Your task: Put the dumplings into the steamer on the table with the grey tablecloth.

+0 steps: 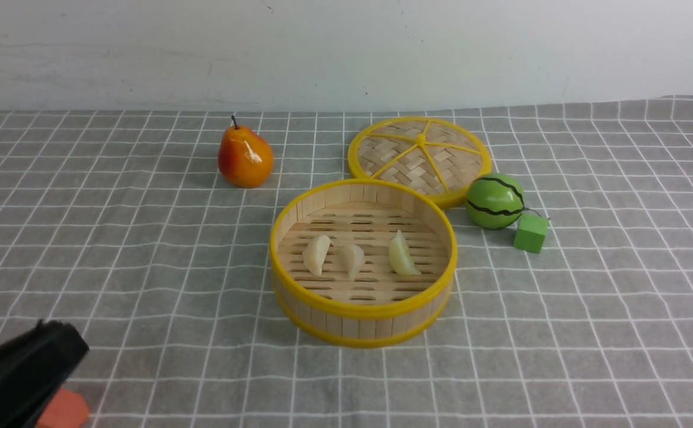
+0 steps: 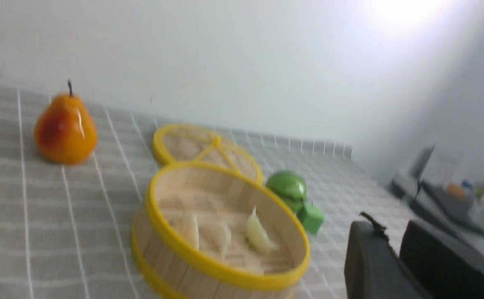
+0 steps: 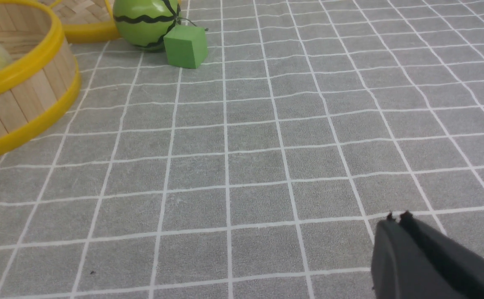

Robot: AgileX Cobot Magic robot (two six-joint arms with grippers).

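The table (image 1: 620, 333) was covered by the grey tablecloth (image 1: 144, 249), gridded with thin white lines and slightly wrinkled, and was backed by a plain white wall (image 1: 346, 47). At centre stood the steamer (image 1: 363, 324), round, slat-walled and yellow-rimmed; the dumplings (image 1: 352, 257), three glossy cream crescents, were seen lying on its slotted floor. A woven lid (image 1: 420, 156) lay at its 1 o'clock, a pear (image 1: 245, 156) at 10 o'clock. The left gripper (image 2: 393, 259) was blurred, its jaws seemingly slightly parted. The right gripper (image 3: 397, 217) was held with jaws pressed together, empty.

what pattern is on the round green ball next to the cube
Wavy black stripes on green, like a watermelon; clearest in the right wrist view.
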